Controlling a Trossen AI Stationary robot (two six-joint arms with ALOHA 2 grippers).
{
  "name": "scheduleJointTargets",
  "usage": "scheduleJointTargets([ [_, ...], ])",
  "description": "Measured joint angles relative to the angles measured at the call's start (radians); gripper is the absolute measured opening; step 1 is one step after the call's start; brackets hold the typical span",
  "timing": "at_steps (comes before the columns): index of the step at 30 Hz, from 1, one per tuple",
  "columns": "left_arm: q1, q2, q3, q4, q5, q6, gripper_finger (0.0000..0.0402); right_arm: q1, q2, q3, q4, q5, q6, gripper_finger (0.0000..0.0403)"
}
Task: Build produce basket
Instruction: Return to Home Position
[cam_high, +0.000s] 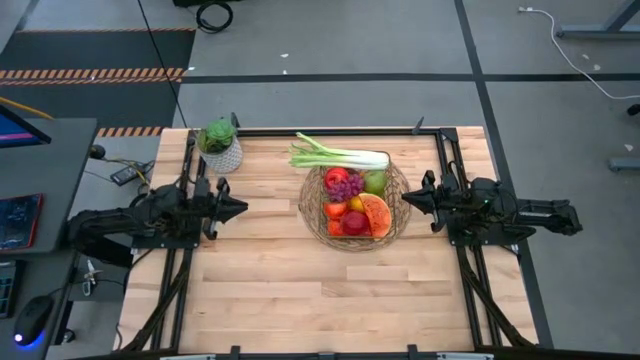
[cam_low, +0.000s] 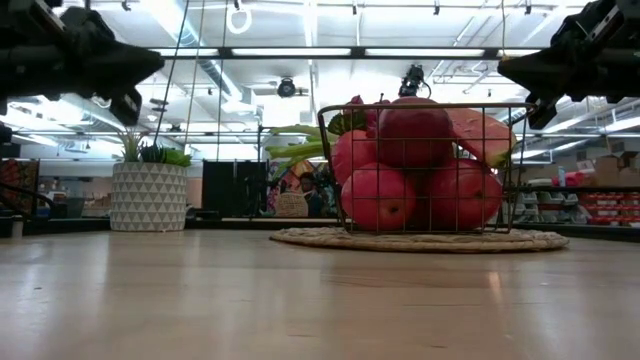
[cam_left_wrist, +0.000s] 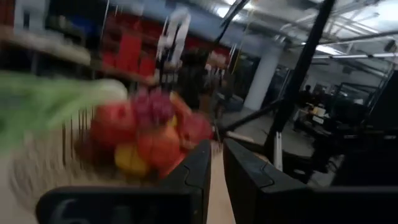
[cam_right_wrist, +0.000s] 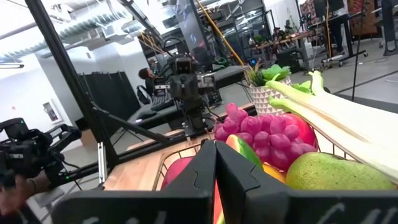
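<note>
The rectangular wire basket (cam_high: 313, 220) stands on its woven base at the table's middle, filled with produce: red apples (cam_low: 378, 196), purple grapes (cam_high: 346, 185), a green pear (cam_right_wrist: 326, 172), a watermelon slice (cam_high: 377, 214) and an orange. The long green-white leek (cam_high: 335, 155) lies across the basket's far rim. My left gripper (cam_high: 244, 208) hangs above the table to the left of the basket, nearly shut and empty. My right gripper (cam_high: 404, 198) hovers at the basket's right side, shut and empty.
A small green plant in a white patterned pot (cam_high: 220, 146) stands near the far left corner. Bare wood spreads across the table's near half (cam_high: 330, 295). Black frame rails (cam_high: 445, 160) run along both sides of the table.
</note>
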Motion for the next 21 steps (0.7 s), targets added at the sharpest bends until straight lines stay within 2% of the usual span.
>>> scheduleJointTargets([
  [5,0.000,0.012,0.000,-0.006,0.000,-0.109,0.0048,0.000,0.000,0.000,0.004,0.000,0.000,0.0016],
  [21,0.000,0.011,0.000,-0.006,-0.001,-0.109,0.0048,0.000,0.002,0.000,0.007,0.000,0.000,0.0014],
])
